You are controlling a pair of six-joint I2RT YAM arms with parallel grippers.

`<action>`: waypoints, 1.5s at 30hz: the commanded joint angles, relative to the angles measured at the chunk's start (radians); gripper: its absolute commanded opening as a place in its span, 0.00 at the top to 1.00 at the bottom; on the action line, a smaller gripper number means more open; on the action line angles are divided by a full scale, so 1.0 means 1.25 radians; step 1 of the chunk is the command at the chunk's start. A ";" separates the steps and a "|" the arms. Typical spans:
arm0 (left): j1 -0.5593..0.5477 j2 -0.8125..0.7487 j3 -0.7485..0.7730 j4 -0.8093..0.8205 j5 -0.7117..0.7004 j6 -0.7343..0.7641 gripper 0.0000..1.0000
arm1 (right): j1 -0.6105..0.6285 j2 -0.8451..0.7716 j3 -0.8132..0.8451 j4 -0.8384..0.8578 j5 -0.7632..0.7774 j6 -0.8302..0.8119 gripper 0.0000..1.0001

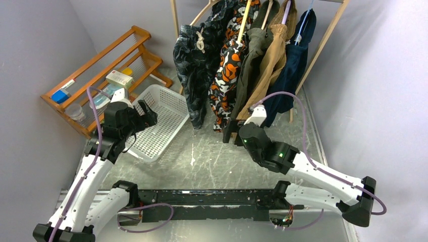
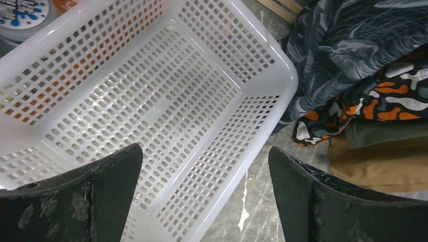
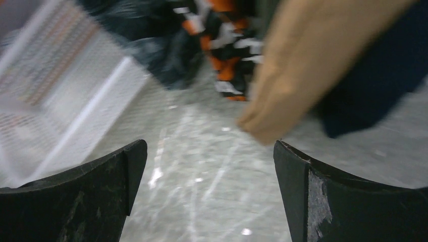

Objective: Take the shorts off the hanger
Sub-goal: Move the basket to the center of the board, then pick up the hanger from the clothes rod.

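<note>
Five pairs of shorts hang side by side on hangers on a wooden rack at the back: leaf-print shorts (image 1: pixel 194 65) with a white drawstring, camouflage shorts (image 1: pixel 229 68), olive-grey shorts (image 1: pixel 252 58), tan shorts (image 1: pixel 270 63) and navy shorts (image 1: pixel 292 68). My left gripper (image 1: pixel 147 113) is open and empty over the white basket, left of the leaf-print shorts (image 2: pixel 353 45). My right gripper (image 1: pixel 231 133) is open and empty well above the table, below the hems of the camouflage shorts (image 3: pixel 232 45) and tan shorts (image 3: pixel 313 65). The navy shorts (image 3: pixel 373 96) hang to its right.
A white perforated basket (image 1: pixel 174 98) stands on the table left of the rack. A wooden shelf (image 1: pixel 96 65) with boxes and jars leans at the far left. The rack's slanted leg (image 1: pixel 323 45) stands at the right, near the wall.
</note>
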State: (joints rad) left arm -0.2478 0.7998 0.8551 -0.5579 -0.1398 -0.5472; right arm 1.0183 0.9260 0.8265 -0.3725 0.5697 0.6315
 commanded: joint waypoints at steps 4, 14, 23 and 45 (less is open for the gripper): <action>-0.003 -0.006 0.009 0.053 0.028 -0.030 0.01 | -0.017 -0.013 0.049 -0.394 0.434 0.196 0.00; -0.003 -0.079 -0.025 0.079 0.026 -0.022 0.01 | -0.486 -0.108 0.019 -0.109 -0.053 -0.125 0.00; -0.003 -0.076 -0.016 0.035 0.036 0.003 0.01 | -0.774 -0.048 0.109 -0.128 -0.223 -0.131 0.00; -0.003 -0.210 -0.101 0.069 -0.080 0.118 0.01 | -0.845 0.207 0.604 -0.067 -0.399 -0.158 0.21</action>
State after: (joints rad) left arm -0.2478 0.5167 0.7155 -0.4992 -0.2031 -0.4416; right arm -0.0307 1.1202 1.5528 -0.4232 0.2028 0.4454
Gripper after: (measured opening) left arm 0.988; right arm 0.830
